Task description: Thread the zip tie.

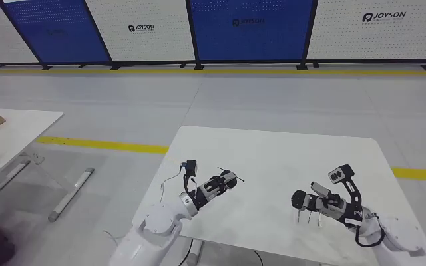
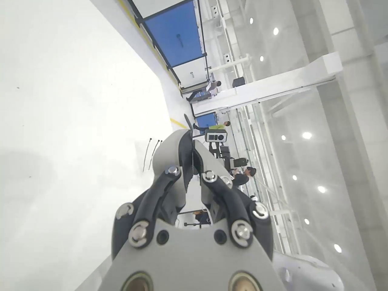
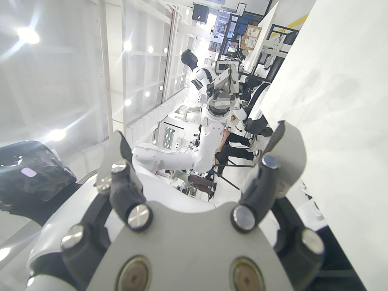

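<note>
Thin black zip tie (image 1: 239, 178) clamped in left gripper (image 2: 189, 136) jaws; three more ties (image 2: 147, 154) flat on table (image 1: 279, 159).

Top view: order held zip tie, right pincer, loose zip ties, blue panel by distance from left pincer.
1. Held zip tie: in left pincer.
2-3. Right pincer, loose zip ties, opposite side: too close to call.
4. Blue panel: back wall.
</note>
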`<state>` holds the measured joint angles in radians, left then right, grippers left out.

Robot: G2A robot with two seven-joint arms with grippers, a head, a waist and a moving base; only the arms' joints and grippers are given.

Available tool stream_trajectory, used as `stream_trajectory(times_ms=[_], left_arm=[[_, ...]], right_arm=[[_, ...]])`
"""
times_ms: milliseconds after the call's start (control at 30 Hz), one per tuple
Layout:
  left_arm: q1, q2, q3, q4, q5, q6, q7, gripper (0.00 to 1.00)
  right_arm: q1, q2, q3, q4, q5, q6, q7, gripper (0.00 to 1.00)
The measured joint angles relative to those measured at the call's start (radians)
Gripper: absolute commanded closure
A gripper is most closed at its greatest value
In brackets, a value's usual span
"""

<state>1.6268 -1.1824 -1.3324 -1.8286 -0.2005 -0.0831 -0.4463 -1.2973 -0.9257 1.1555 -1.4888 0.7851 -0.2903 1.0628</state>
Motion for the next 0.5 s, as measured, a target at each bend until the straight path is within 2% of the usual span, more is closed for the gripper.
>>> stream_trajectory(times_ms=[200,267,367,500], left_arm=[[-0.002,-0.001,0.004,-0.001,-0.001,0.000,0.005,1.00],[-0.005,-0.002,0.011,-0.014,-0.014,-0.009,0.012,1.00],[-0.002,-0.004,0.008,-0.066,-0.058,-0.035,0.037,1.00],[0.012,-0.005,0.000,-0.173,-0.107,-0.058,0.067,1.00]], right_arm=[[0.000,0.000,0.000,0.000,0.000,0.000,0.000,0.00],[0.000,0.000,0.000,0.000,0.000,0.000,0.000,0.00],[0.000,0.000,0.000,0.000,0.000,0.000,0.000,0.00],[0.000,0.000,0.000,0.000,0.000,0.000,0.000,0.00]])
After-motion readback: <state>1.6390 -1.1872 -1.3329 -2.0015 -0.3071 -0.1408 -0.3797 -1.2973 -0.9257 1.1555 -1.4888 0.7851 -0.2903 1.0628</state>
